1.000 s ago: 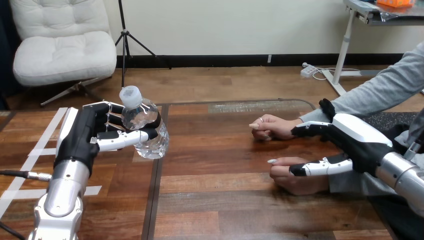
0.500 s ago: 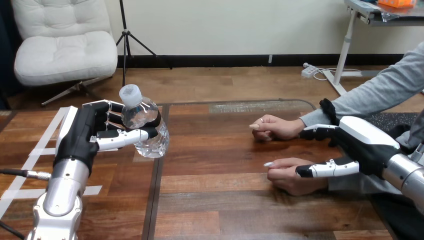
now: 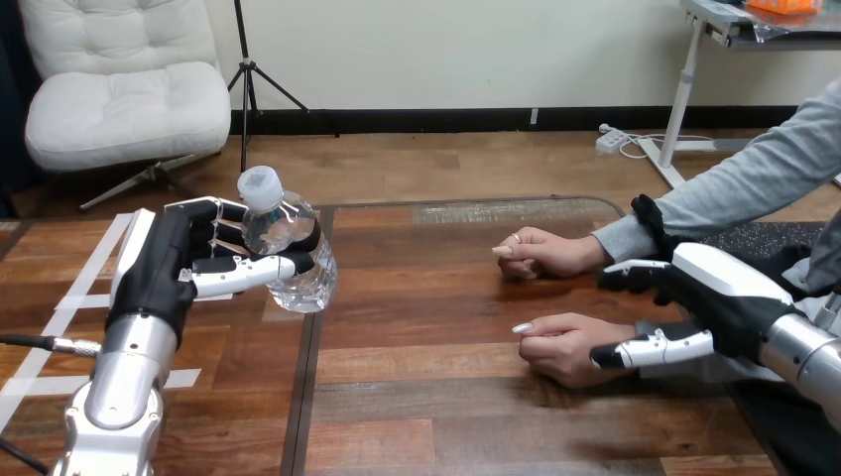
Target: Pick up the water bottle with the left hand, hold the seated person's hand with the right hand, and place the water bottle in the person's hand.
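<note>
At nine o'clock on the brown wooden table, the left hand grips the upright clear plastic water bottle, while at four o'clock the right hand, fingers unclosed, flanks the person's nearer hand; clasping it looks next.

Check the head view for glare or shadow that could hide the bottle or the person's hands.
Head view: even light; a pale sheen on the table at its far edge, away from everything; small highlights on the clear water bottle in the left hand, outline plain; a soft shadow under the person's nearer hand, beside the right hand, hiding nothing.
</note>
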`<control>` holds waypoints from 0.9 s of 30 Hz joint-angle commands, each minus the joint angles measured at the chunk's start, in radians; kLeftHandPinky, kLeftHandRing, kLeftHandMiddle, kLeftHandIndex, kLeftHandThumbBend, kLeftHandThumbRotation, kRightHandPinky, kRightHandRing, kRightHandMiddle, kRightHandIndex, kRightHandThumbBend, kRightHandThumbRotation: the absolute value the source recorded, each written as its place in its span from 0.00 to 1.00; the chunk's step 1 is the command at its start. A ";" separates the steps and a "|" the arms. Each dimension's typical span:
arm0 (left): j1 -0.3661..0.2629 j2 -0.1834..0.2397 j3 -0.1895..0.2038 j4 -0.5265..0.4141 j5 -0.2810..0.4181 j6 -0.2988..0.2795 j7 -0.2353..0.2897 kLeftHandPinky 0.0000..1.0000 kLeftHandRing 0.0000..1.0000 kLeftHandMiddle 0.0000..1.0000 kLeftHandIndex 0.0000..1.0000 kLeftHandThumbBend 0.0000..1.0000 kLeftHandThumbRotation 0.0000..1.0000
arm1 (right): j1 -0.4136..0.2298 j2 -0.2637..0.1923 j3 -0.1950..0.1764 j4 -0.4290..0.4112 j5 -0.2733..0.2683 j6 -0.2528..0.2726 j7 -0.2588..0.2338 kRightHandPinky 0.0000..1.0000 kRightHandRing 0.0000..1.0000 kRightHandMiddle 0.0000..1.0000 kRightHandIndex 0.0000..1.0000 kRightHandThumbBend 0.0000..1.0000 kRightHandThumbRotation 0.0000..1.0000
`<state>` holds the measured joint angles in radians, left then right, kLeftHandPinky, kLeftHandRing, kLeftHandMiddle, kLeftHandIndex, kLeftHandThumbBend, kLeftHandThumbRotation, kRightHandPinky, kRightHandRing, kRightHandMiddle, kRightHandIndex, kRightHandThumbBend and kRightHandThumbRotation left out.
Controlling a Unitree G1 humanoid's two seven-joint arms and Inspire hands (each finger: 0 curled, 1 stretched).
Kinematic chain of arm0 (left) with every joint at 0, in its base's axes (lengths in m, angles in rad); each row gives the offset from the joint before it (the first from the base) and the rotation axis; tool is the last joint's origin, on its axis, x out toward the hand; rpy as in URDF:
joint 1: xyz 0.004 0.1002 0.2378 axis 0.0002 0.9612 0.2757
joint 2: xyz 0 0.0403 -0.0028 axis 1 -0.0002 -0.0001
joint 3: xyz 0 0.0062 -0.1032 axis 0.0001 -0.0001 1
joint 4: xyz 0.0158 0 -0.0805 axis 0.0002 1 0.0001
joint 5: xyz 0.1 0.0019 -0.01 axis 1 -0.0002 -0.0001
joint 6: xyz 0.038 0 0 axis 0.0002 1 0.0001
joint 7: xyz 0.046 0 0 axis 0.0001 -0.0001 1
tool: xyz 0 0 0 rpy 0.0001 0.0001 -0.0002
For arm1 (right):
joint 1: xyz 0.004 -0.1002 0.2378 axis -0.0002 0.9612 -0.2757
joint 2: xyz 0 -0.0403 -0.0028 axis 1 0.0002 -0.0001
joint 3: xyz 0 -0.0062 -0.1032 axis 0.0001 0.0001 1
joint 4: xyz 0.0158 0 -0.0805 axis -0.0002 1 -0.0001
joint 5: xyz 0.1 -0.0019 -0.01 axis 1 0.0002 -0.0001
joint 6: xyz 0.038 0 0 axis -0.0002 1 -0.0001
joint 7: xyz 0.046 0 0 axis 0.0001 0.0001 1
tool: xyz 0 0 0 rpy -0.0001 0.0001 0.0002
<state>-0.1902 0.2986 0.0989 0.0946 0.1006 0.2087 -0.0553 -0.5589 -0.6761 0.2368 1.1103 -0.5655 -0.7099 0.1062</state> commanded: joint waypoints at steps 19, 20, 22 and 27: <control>-0.026 0.021 0.030 -0.084 -0.021 -0.006 -0.007 0.31 0.37 0.42 0.44 0.68 0.00 | -0.110 -0.048 0.032 0.008 -0.034 0.030 -0.028 0.79 0.84 0.84 0.83 1.00 0.55; -0.026 0.022 0.030 -0.084 -0.021 -0.007 -0.008 0.31 0.37 0.42 0.44 0.68 0.00 | -0.111 -0.049 0.034 0.008 -0.036 0.030 -0.031 0.79 0.84 0.84 0.83 1.00 0.54; -0.025 0.021 0.031 -0.087 -0.022 -0.005 -0.009 0.31 0.37 0.42 0.44 0.68 0.00 | -0.116 -0.053 0.043 0.007 -0.051 0.035 -0.039 0.80 0.84 0.84 0.83 1.00 0.54; -0.023 0.020 0.034 -0.087 -0.025 -0.006 -0.012 0.31 0.37 0.42 0.44 0.68 0.00 | -0.129 -0.055 0.052 0.015 -0.060 0.048 -0.033 0.81 0.84 0.85 0.83 1.00 0.50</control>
<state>-0.1638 0.2997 0.1086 0.0678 0.0874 0.2242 -0.0672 -0.5813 -0.6849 0.2817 1.1223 -0.6207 -0.6717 0.1017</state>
